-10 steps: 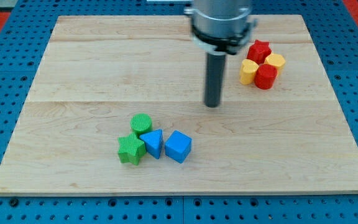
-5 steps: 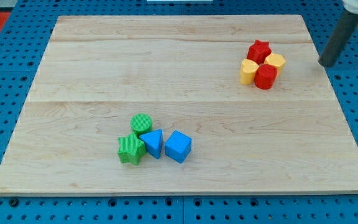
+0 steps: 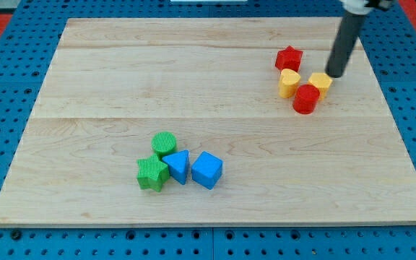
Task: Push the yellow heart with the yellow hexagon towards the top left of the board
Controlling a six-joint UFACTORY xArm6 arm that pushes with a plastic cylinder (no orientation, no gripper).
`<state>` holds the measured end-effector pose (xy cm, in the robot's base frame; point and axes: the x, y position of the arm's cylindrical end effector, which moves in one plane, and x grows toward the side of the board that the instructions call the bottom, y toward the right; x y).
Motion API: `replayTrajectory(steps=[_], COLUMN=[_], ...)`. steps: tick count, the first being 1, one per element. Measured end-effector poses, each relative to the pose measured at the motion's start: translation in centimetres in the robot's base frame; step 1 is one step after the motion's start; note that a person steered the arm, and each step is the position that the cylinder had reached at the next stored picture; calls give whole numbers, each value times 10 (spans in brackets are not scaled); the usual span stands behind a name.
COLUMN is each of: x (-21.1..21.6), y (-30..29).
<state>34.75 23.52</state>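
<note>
The yellow heart (image 3: 288, 83) lies at the board's upper right. The yellow hexagon (image 3: 320, 84) lies just to its right, with a small gap between them. My tip (image 3: 335, 74) stands against the hexagon's upper right side. A red star (image 3: 289, 58) lies just above the heart. A red cylinder (image 3: 306, 100) lies just below, between the heart and the hexagon.
A green cylinder (image 3: 164, 144), a green star (image 3: 152, 174), a blue triangle (image 3: 178, 167) and a blue cube (image 3: 207, 170) sit clustered at the lower middle of the wooden board (image 3: 121, 79). Blue pegboard surrounds the board.
My tip swung from mid-board out past the right edge, then back in to the hexagon. The red star shifted up-left, the hexagon and red cylinder shifted down, and the cluster loosened.
</note>
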Motion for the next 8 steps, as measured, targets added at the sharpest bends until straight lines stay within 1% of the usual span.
replayTrajectory(steps=[1,2,3,4,5,6,7,8], x=[24,28,12,17,35,47,28,13], y=[11,0,-42,-25,22,-26,-86,-158])
